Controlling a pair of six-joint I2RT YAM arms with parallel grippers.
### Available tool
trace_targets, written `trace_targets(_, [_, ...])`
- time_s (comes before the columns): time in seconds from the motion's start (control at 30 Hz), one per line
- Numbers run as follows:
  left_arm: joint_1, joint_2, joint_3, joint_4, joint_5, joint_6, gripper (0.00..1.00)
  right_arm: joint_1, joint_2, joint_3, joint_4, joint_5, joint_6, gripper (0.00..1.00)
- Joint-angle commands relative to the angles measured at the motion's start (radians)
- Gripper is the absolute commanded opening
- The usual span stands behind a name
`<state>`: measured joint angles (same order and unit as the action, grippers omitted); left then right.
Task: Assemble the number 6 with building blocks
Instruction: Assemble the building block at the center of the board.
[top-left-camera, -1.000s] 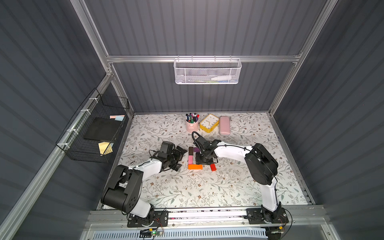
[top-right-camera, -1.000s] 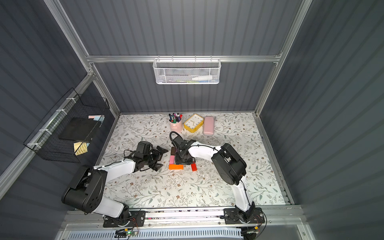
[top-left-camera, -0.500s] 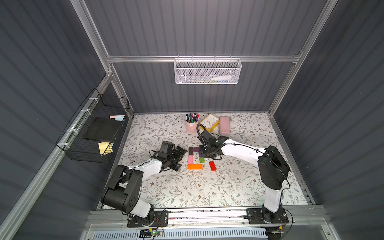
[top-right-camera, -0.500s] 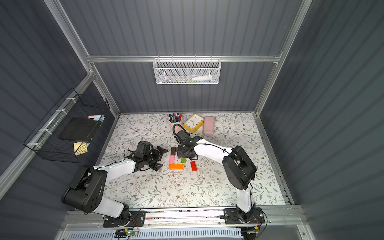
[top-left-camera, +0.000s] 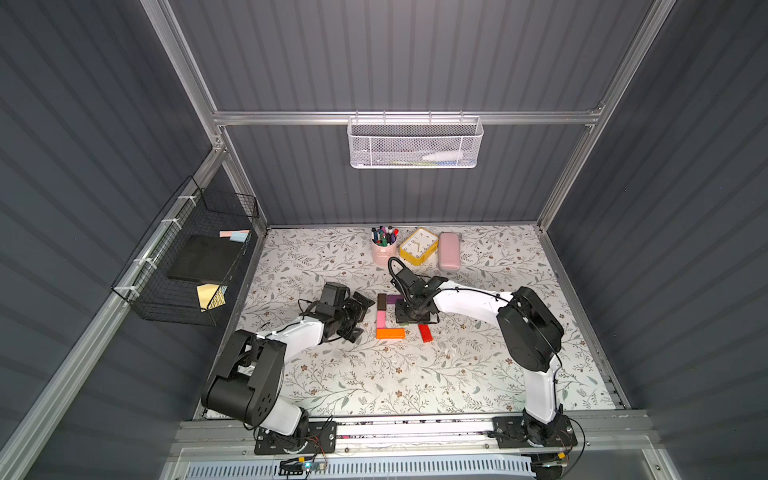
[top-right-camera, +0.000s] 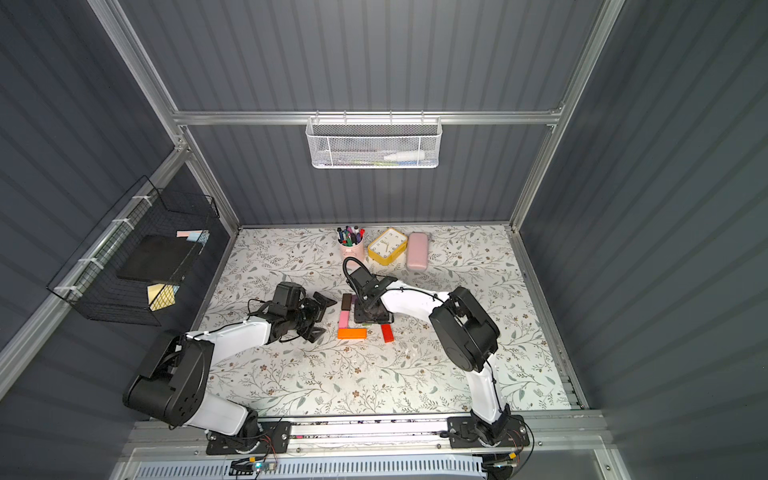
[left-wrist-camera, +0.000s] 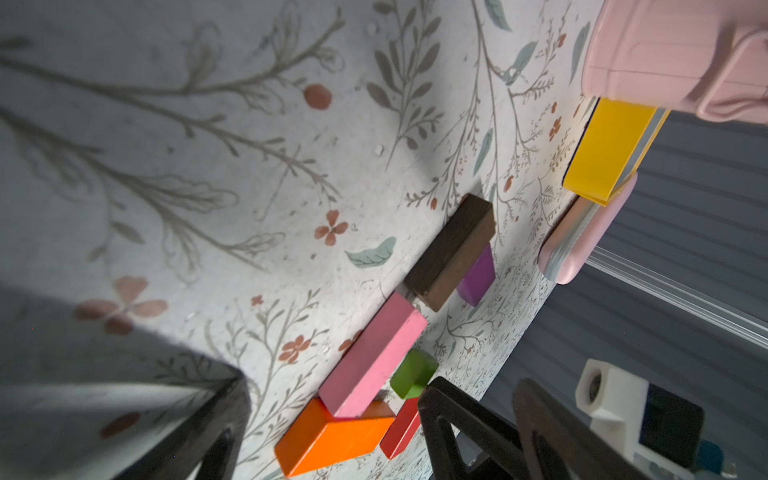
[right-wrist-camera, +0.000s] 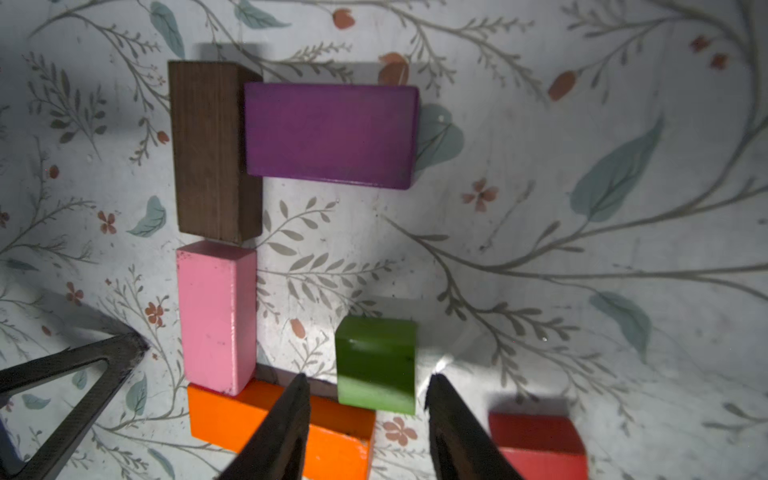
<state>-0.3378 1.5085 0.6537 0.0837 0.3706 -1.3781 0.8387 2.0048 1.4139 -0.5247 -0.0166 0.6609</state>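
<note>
On the floral table, the brown block (right-wrist-camera: 214, 149) and pink block (right-wrist-camera: 216, 316) lie end to end. The purple block (right-wrist-camera: 330, 135) lies against the brown one's side. The orange bar (right-wrist-camera: 232, 419) lies across the pink block's end. The green cube (right-wrist-camera: 376, 361) stands by the orange bar, and the red block (right-wrist-camera: 536, 444) lies apart. My right gripper (right-wrist-camera: 368, 380) hangs over the cube, its jaws partly apart with a gap on each side. It hides the cube in both top views (top-left-camera: 415, 318). My left gripper (top-left-camera: 360, 318) rests wide open beside the pink block (left-wrist-camera: 374, 353).
At the back stand a pink pen cup (top-left-camera: 384, 249), a yellow clock (top-left-camera: 419, 246) and a pale pink case (top-left-camera: 449, 257). A black wire basket (top-left-camera: 187, 266) hangs on the left wall. A white mesh basket (top-left-camera: 415, 143) hangs on the back wall.
My right gripper pulled back toward the clock, leaving the green cube uncovered, then came forward again over the cube. The left arm has not moved.
</note>
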Motion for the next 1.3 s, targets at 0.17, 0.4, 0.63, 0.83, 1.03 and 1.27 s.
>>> trace_targets(0.17, [0.005,0.007,0.005,-0.042,-0.013,0.024,0.99,0.004,0.037,0.021,-0.021,-0.020,-0.010,0.47])
trace_targets(0.4, [0.005,0.016,0.000,-0.032,-0.011,0.023,0.99,0.005,0.052,0.030,-0.029,-0.020,-0.012,0.43])
trace_targets(0.63, [0.005,0.021,-0.005,-0.022,-0.008,0.020,0.99,0.008,0.048,0.030,-0.024,-0.024,-0.012,0.39])
trace_targets(0.83, [0.006,0.017,-0.006,-0.022,-0.007,0.019,0.99,0.014,0.047,0.033,-0.027,-0.025,-0.012,0.37])
trace_targets(1.03, [0.006,0.012,-0.009,-0.024,-0.008,0.017,0.99,0.018,0.044,0.033,-0.031,-0.028,-0.009,0.37])
trace_targets(1.27, [0.006,0.012,-0.008,-0.024,-0.008,0.017,0.99,0.023,0.041,0.030,-0.029,-0.025,-0.007,0.37])
